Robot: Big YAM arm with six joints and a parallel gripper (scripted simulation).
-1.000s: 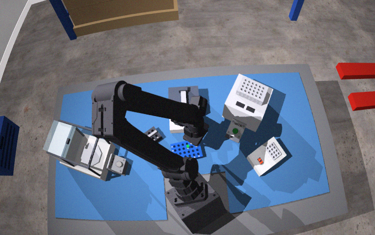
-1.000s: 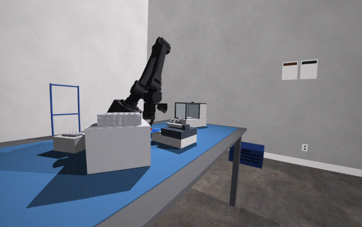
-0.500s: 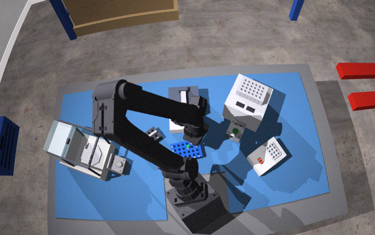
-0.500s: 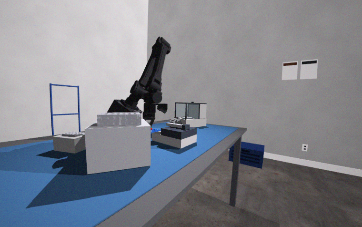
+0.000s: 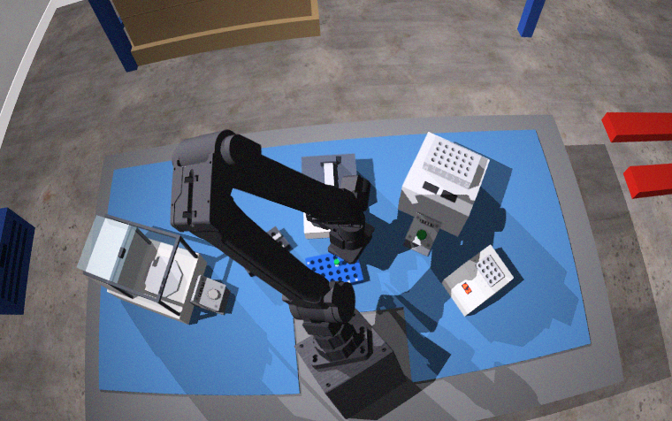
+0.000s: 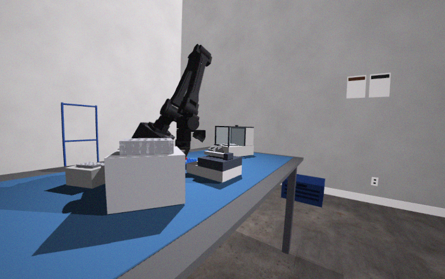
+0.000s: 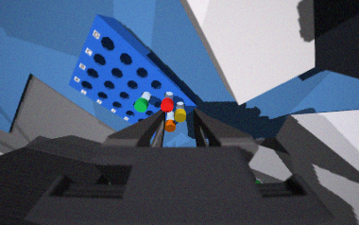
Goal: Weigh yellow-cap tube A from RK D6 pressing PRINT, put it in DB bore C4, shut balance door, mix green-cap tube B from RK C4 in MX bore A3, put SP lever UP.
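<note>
1. one black robot arm [image 5: 278, 183] [image 6: 192, 82] bends over a blue bench mat [image 5: 198, 356] [image 6: 82, 246], its gripper [image 5: 351, 254] [image 6: 185, 152] [image 7: 179, 112] pointing down at the blue tube rack [image 5: 359, 279] [image 6: 191, 160] [image 7: 104, 25].
2. the fingers are released, parted by a narrow gap, and grasp nothing.
3. tube a, with the yellow cap [image 7: 179, 114], stands in the rack; in the wrist view it appears in the gap, nearer the right-hand finger in that picture. whether a finger touches it is unclear.
4. close beside it are a red cap [image 7: 167, 104] and an orange cap [image 7: 170, 126].
5. tube b, with the green cap [image 5: 336, 262] [image 7: 141, 104], is also in the rack, outside the fingers.
6. the balance [image 5: 190, 312] [image 6: 244, 150] is at the left of the top view, its glass door [image 5: 106, 248] slid back, exposing the pan [image 5: 162, 275].
7. at the right stand the white mixer [image 5: 414, 186] [image 6: 144, 183] and the smaller dry block [image 5: 469, 302] [image 6: 76, 177] with an orange display.
8. the spectrophotometer [image 5: 316, 229] [image 6: 213, 172] is behind the rack, partly covered by the arm; its lever position is hard to tell.
</note>
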